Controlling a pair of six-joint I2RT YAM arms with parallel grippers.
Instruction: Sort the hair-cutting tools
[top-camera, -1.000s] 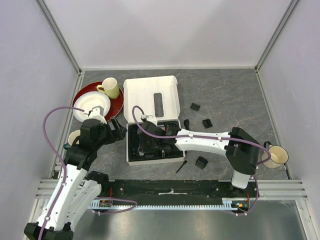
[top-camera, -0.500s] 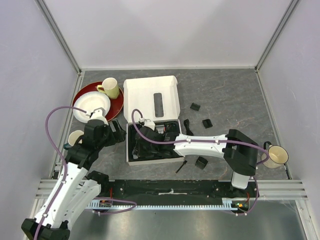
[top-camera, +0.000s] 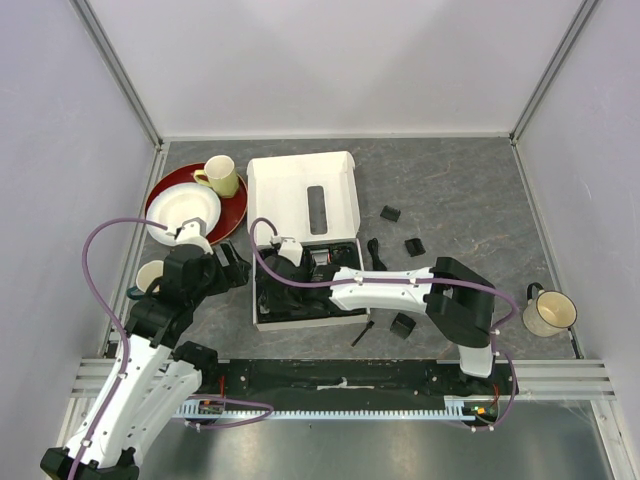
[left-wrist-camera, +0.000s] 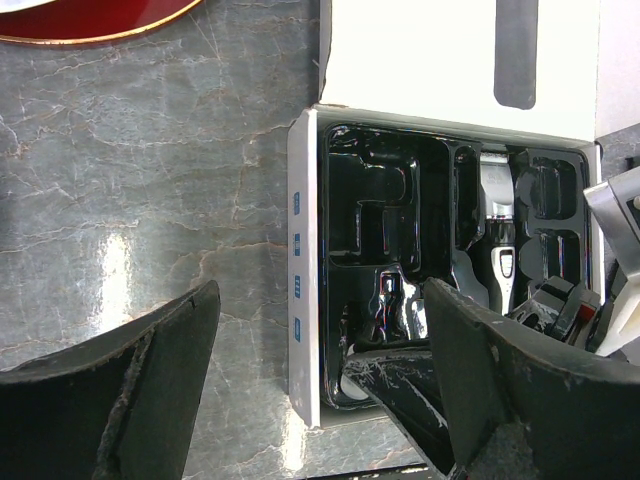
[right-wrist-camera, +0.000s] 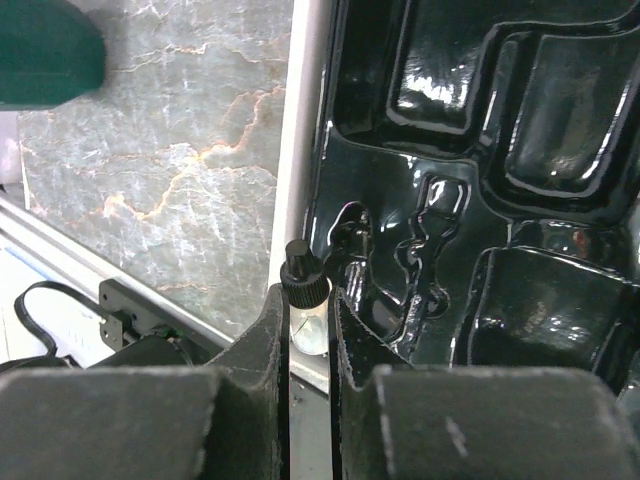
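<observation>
Our right gripper (right-wrist-camera: 308, 310) pinches the small clear black-capped vial (right-wrist-camera: 303, 275) by its body, above the glossy black moulded tray's (right-wrist-camera: 450, 150) edge; light, slick, likely fragile; our left gripper (left-wrist-camera: 320, 300) gapes empty

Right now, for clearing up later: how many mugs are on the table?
3: a pale yellow ceramic mug on the round red plate, a cream mug half hidden by the left arm, a dark-rimmed cream mug far right.

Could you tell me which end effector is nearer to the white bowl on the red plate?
Left. The left end effector hangs open close to the white bowl, on its near right; the right end effector, pinching a small bottle, is farther right over the box tray.
</observation>
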